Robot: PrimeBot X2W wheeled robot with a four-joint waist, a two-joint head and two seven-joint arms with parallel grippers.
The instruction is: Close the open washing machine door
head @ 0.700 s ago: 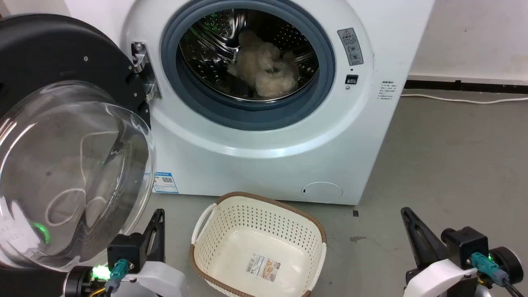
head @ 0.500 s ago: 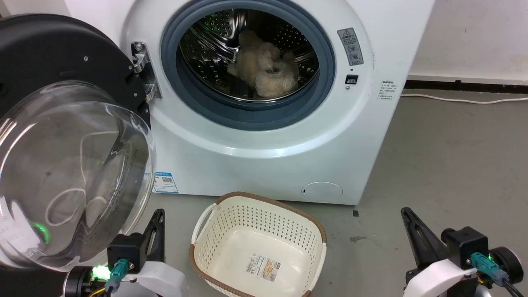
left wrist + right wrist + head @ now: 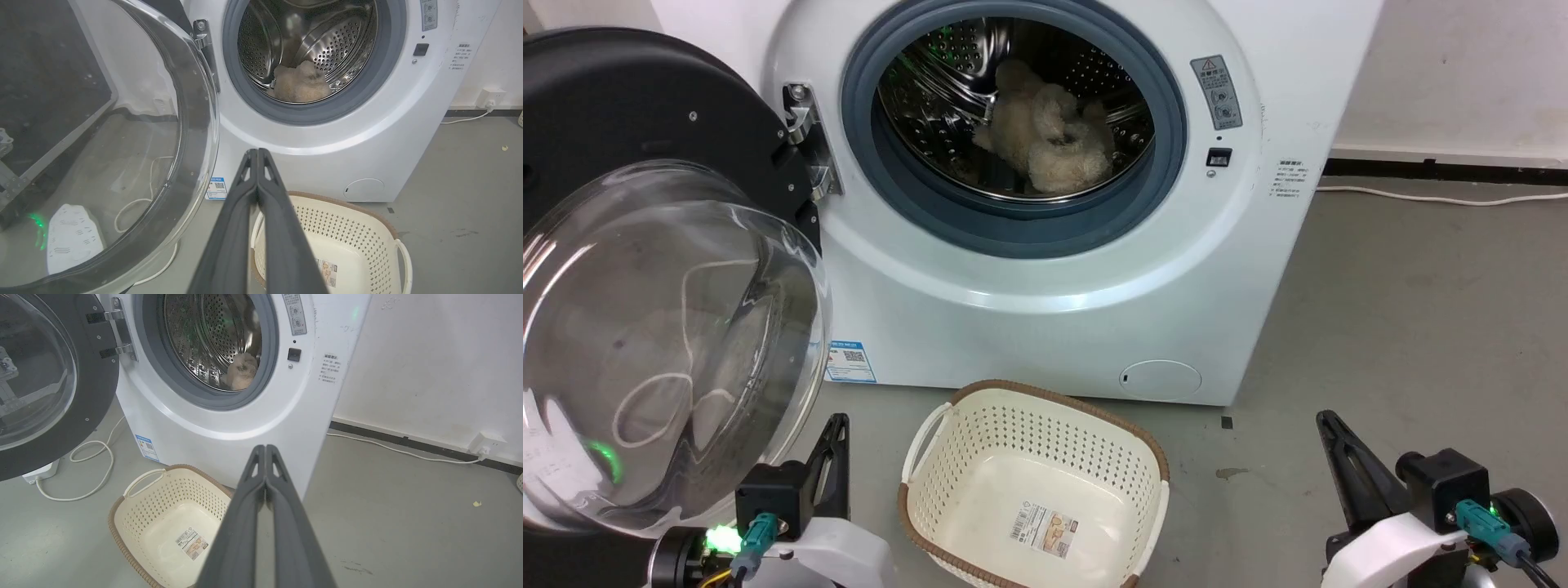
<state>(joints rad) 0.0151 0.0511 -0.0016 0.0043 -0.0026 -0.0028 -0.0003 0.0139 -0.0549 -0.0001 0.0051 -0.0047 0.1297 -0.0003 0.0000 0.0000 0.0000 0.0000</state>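
The door (image 3: pixel 621 98) stands wide open at nine o'clock, upright on its hinge, bulging toward me. My left claw (image 3: pixel 257 152) and right claw (image 3: pixel 265 448) are both pressed together.

The washing machine door (image 3: pixel 662 310) is showing glossy clear glass in a matt black rim. The drum (image 3: pixel 939 73) is gleaming as perforated polished metal around fluffy cloth (image 3: pixel 1049 139). The basket (image 3: pixel 1045 429) is looking like smooth plastic; the floor (image 3: pixel 1405 327) is looking matt.
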